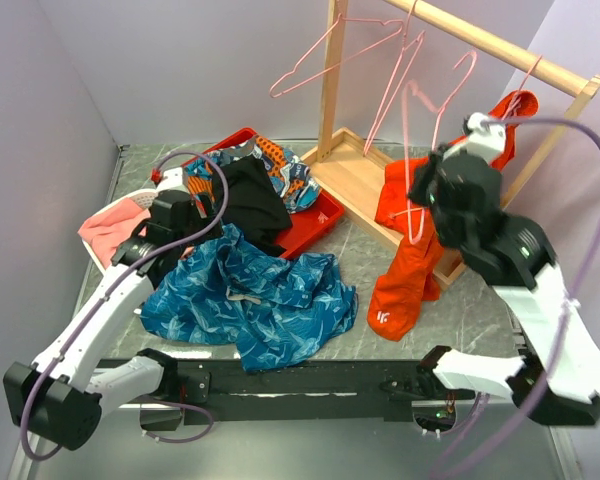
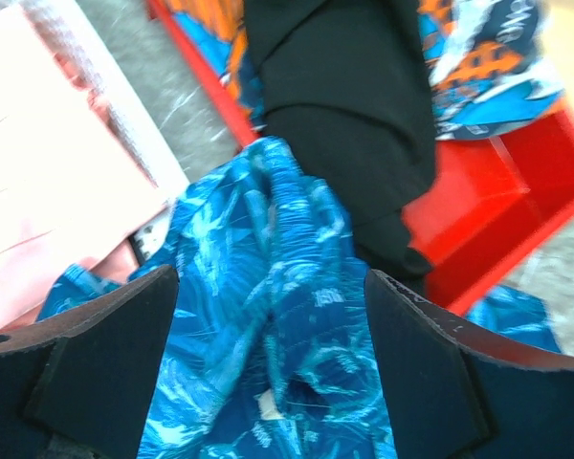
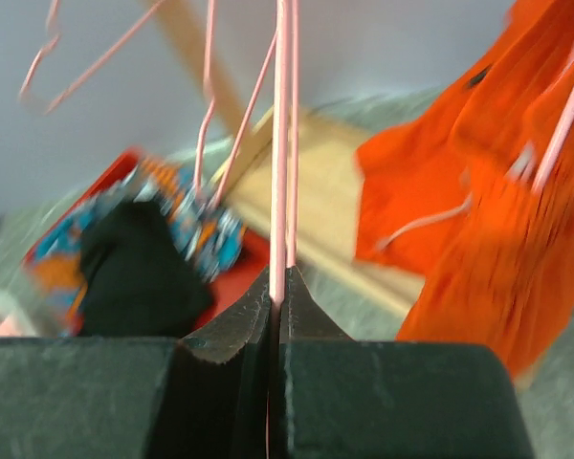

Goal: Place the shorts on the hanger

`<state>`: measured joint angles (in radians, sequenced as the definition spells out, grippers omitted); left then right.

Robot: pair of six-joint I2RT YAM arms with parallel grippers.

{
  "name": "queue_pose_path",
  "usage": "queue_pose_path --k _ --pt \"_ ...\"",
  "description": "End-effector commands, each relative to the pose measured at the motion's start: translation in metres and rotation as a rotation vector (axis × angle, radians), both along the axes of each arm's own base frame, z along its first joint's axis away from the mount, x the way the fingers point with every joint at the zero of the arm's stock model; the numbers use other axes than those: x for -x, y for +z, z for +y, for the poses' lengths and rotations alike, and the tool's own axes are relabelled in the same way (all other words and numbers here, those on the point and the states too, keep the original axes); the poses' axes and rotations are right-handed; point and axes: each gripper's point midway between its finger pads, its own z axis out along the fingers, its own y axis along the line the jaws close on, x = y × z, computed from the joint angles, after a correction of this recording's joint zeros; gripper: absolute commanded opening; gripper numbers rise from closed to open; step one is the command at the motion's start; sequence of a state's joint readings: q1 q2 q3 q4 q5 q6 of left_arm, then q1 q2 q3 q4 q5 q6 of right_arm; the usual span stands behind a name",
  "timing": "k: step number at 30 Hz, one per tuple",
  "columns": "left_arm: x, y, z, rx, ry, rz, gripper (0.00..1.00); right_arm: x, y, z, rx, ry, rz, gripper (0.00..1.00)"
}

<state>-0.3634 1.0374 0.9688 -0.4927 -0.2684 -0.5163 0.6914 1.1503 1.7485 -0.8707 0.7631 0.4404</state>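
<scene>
1. Right wrist view: right gripper (image 3: 279, 298) pinches the hanger (image 3: 285, 143) wire; something that thin could twist or slip.
2. Left gripper (image 2: 271, 292) gapes wide, shorts (image 2: 268, 220) bunched right beneath; might snag the black cloth (image 2: 344, 96) just beyond.

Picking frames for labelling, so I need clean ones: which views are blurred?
Top external: sharp, evenly lit. Left wrist: shorts fairly crisp, red tray behind smeared. Right wrist: right gripper and pinched hanger wire readable, orange garment and background blurred.
</scene>
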Motion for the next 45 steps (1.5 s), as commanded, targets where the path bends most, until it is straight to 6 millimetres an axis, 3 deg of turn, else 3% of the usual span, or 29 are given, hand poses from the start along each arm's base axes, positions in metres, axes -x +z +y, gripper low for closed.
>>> queue_pose_path --k 1,6,13,21,25,30,33,39,45 --pt "-0.004 -0.006 0.013 -0.030 0.084 0.034 0.83 0.044 -0.015 0.017 -0.131 0.199 0.047 0.00" --pt "-0.003 -0.023 0.017 -0.055 0.119 0.089 0.80 0.082 -0.026 0.030 -0.213 0.373 0.093 0.00" --pt "0.001 -0.034 0.021 -0.058 0.141 0.117 0.72 0.118 -0.036 0.026 -0.222 0.487 0.155 0.00" --pt "0.003 -0.044 0.019 -0.055 0.134 0.133 0.70 0.124 -0.040 -0.006 -0.196 0.368 0.167 0.00" --pt "0.002 -0.046 0.016 -0.058 0.118 0.142 0.65 0.121 -0.040 0.011 -0.190 0.447 0.156 0.00" --pt "0.002 -0.048 0.019 -0.076 0.126 0.153 0.63 0.135 -0.040 0.040 -0.167 0.634 0.217 0.00" --pt "0.003 -0.047 0.018 -0.068 0.120 0.154 0.62 0.140 -0.046 0.042 -0.144 0.666 0.247 0.00" --pt "0.016 -0.032 0.016 -0.038 0.089 0.130 0.58 0.158 -0.076 0.056 -0.097 0.800 0.358 0.00" --pt "0.037 -0.020 0.014 0.011 0.047 0.103 0.54 0.177 -0.097 0.095 -0.166 1.024 0.406 0.00"
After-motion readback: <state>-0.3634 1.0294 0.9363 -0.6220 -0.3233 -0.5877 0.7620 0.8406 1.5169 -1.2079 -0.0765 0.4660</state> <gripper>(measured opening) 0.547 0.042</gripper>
